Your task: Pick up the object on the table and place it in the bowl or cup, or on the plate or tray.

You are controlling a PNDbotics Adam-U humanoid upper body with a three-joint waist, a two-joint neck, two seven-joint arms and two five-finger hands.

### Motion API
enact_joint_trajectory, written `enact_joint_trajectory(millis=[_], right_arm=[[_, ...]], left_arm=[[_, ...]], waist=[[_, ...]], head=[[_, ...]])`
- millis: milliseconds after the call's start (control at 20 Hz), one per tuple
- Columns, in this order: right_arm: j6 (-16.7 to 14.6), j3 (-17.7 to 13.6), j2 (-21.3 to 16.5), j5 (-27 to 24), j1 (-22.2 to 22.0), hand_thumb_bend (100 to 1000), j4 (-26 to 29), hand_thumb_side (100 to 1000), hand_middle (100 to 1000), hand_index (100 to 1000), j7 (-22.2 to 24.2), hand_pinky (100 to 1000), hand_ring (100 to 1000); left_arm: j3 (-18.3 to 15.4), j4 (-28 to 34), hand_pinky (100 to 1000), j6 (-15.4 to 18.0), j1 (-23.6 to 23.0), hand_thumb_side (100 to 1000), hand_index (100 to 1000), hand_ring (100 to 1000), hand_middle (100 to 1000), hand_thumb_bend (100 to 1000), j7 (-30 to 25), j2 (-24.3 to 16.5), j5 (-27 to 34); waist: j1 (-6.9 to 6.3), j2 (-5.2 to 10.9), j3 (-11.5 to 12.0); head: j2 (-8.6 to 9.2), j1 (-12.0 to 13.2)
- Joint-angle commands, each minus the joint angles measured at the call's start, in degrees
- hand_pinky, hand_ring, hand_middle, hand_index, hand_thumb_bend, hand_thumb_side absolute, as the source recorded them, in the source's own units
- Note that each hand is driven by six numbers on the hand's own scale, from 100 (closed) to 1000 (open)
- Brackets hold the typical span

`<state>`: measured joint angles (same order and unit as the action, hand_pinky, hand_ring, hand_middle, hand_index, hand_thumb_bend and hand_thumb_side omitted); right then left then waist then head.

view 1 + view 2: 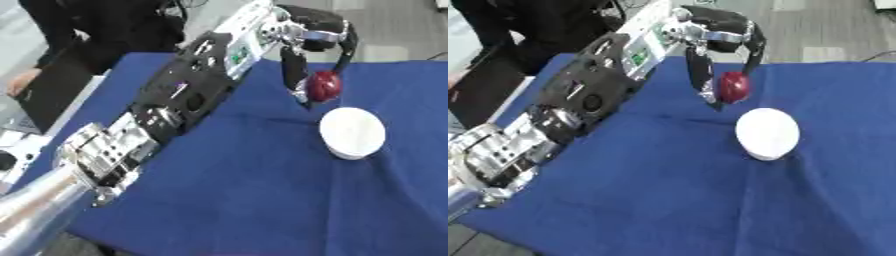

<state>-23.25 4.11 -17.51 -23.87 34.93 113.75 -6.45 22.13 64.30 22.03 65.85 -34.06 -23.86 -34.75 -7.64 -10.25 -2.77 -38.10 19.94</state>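
A dark red round object (325, 85) is held between the fingers and thumb of my left hand (308, 45), which reaches across the blue cloth from the lower left. The hand hangs just above and to the left of a white round bowl (352, 133) that stands on the cloth. The object is above the cloth, close to the bowl's far rim but not over its middle. My right hand shows in neither view.
The table (262, 190) is covered with a blue cloth. A black laptop (44, 95) lies off the table's left edge, with a person in dark clothes behind it. Grey floor lies beyond the far edge.
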Motion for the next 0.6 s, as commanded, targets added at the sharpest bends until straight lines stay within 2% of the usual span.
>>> enact_joint_trajectory(millis=[50, 600], right_arm=[[0.2, 0.0, 0.1, -0.3, 1.5, 100, 0.8, 868, 471, 635, 0.3, 355, 434], [0.9, 0.5, 1.1, -1.1, 2.5, 100, 0.8, 868, 473, 634, 0.6, 363, 437]], left_arm=[[0.0, 0.2, 100, 0.2, 1.6, 164, 339, 100, 128, 385, 0.1, -0.5, 1.1], [0.4, -1.2, 100, -0.2, 1.4, 221, 344, 100, 125, 318, -0.8, -0.2, 4.8]], waist=[[0.11, 0.90, -0.2], [-1.15, 0.86, -1.9]], head=[[0.13, 0.5], [0.66, -0.5]])
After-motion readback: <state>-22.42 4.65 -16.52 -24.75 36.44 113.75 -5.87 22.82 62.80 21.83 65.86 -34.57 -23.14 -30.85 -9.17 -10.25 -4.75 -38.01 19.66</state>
